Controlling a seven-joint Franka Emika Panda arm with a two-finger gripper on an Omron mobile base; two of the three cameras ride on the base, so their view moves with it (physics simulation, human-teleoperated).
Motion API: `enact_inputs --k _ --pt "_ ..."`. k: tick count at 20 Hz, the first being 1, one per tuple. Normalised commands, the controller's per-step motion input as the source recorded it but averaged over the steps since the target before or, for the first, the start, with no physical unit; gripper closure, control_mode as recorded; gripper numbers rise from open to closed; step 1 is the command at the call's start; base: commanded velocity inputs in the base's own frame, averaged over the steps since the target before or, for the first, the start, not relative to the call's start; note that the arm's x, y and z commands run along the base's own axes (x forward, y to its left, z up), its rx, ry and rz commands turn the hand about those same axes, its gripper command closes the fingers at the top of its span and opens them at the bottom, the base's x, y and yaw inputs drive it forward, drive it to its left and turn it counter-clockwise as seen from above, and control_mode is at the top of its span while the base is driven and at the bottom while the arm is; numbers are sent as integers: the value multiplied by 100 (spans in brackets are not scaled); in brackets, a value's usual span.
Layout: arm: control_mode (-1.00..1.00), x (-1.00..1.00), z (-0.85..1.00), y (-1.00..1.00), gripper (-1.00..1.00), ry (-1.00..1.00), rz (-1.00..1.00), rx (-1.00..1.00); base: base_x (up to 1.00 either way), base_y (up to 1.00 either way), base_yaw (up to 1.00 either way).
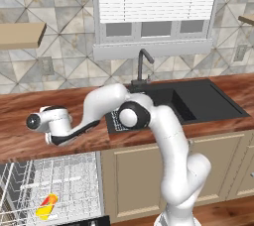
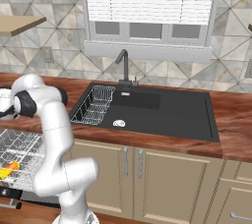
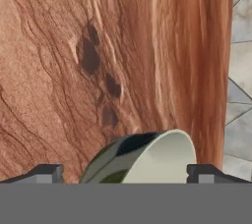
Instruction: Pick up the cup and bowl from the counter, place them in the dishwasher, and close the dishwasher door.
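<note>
Hand view: end effector (image 3: 125,174) fingers spread apart around the bowl (image 3: 147,159) on the counter (image 3: 74,70); tiled wall (image 3: 241,95) beyond.

The counter (image 1: 30,141) looks like reddish-brown wood, smooth, with strong grain and dark knots beside the bowl (image 3: 147,161). The bowl has a glossy grey-green outside with dark reflections and a pale, smooth, matt inside. Set in the counter, the sink (image 2: 162,115) is matt black, with a dark matt tap (image 2: 124,68) behind it and a thin metal-wire basket (image 2: 94,104) inside. Below the counter, the dishwasher (image 1: 49,190) shows white wire racks holding a shiny yellow cup (image 1: 46,207). The cabinet doors (image 2: 162,174) under the sink are matt beige with metal handles. The wall (image 1: 64,46) behind the counter is stone-look tile.
</note>
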Motion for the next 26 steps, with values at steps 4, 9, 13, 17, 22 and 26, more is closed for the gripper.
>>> enact_inputs --k 4,9,13,17,22,26 --pt "-100 0 -29 0 100 0 0 0 0 0 0" --pt "-100 0 -33 -1 100 0 0 2 0 0 0" --pt "-100 0 -27 -11 100 0 0 7 0 0 0" --pt "-100 -4 -11 -11 100 -1 0 9 0 0 0" --pt "-100 -74 26 0 100 -10 0 3 0 0 0" --pt "-100 -97 37 0 100 -12 0 2 0 0 0"
